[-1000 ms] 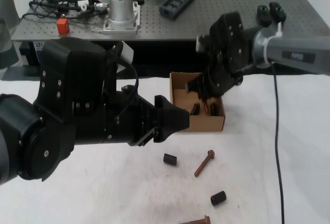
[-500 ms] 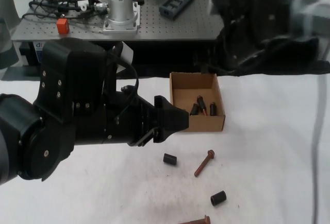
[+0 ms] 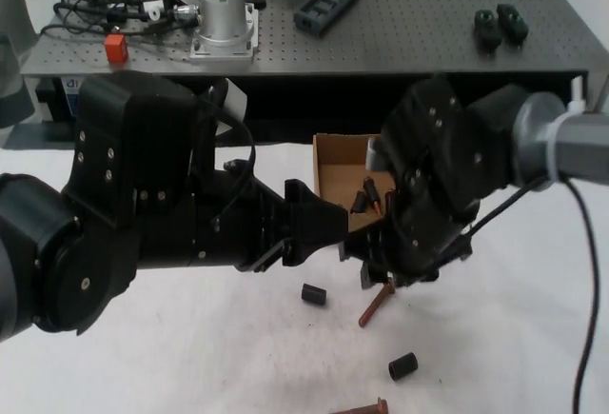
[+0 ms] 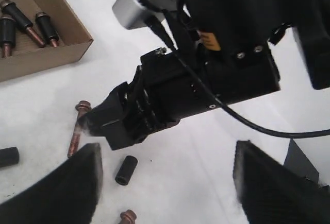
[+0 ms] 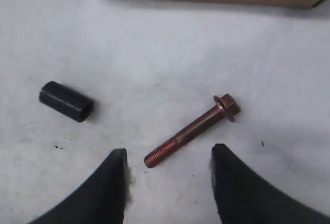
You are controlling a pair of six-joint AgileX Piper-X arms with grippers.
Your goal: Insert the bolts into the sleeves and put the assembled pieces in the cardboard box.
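High view: white surface (image 3: 190, 357); grey perforated table (image 3: 428, 24) behind

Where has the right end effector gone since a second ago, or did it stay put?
Yes, it moved. From above the cardboard box, the right end effector came nearer the camera, past the box's front wall, over the loose bolt.

A white cloth (image 3: 533, 338) covers the bench in front. Behind it stands a grey perforated metal table (image 3: 409, 24), with a dark shadowed gap beneath its front edge. On that table sit a silver post (image 3: 224, 5), tangled cables (image 3: 105, 9), an orange block (image 3: 115, 48), a dark slotted tray (image 3: 326, 3) and two black knobs (image 3: 500, 26).
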